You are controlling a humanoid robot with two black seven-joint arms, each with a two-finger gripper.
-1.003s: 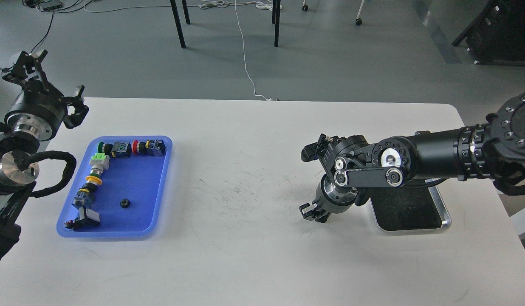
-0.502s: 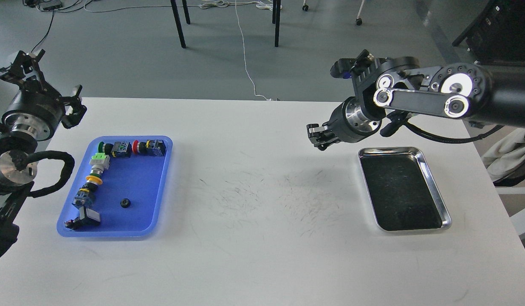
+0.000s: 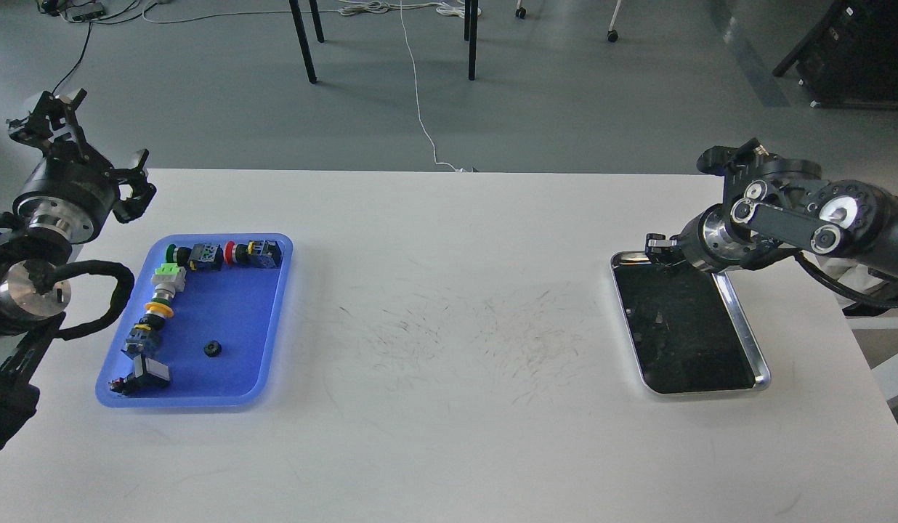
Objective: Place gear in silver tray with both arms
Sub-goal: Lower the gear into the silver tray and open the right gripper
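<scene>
The gear (image 3: pixel 213 349) is a small black ring lying on the floor of the blue tray (image 3: pixel 235 305) at the left of the table. The silver tray (image 3: pixel 744 331) sits at the right with a dark mirror-like floor, and no gear shows in it. My left gripper (image 3: pixel 91 156) hangs above the table's far left corner, beyond the blue tray, open and empty. My right gripper (image 3: pixel 660 250) is low over the far left corner of the silver tray. It looks small and dark, so its fingers cannot be told apart.
Several push-button switches (image 3: pixel 162 290) line the far and left sides of the blue tray. The white table (image 3: pixel 449 407) shows scuff marks in the middle. Chair legs and cables stand on the floor beyond the table.
My right arm rose from the table's middle, swung right, and came down to the silver tray's far edge. My left arm has barely shifted. The gear has not moved.
</scene>
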